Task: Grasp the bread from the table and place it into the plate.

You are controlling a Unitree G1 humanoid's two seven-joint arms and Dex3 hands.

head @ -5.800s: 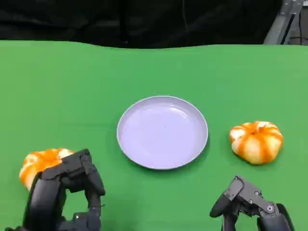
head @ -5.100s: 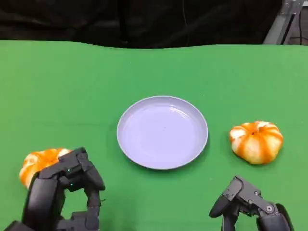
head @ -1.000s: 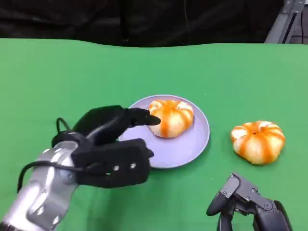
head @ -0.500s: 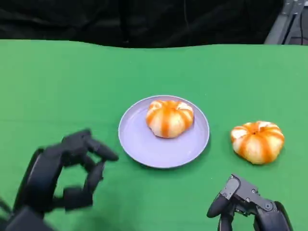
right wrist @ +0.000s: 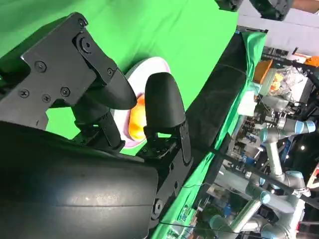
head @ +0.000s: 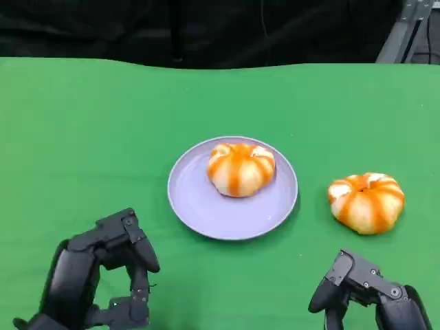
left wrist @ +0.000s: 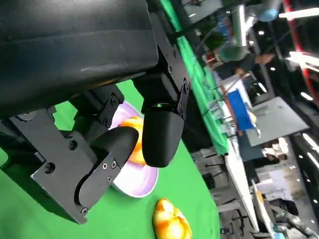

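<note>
1. While I watch from the head view, one bread (head: 241, 169) sits in the lavender plate (head: 196, 206), toward its far side.
2. I see my left hand (head: 103, 275) near me, fingers closed, holding nothing.
3. My right hand (head: 364, 292) is low, fingers loosely apart, empty.
4. Second bread (head: 366, 202) lies right of the plate on the green table (head: 103, 124).

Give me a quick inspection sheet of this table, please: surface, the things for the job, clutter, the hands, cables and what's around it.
Surface: green table, flat, bare cloth.
Job's things: one bread lies in the lilac plate; a second bread sits on the cloth beside the plate, apart from it.
Clutter: nothing seen.
Hands: left hand and right hand at the near edge, left fingers closed, right fingers apart, holding nothing.
Cables: nothing seen on the table.
Surroundings: black backdrop behind; wrist views show other benches and robot arms.
</note>
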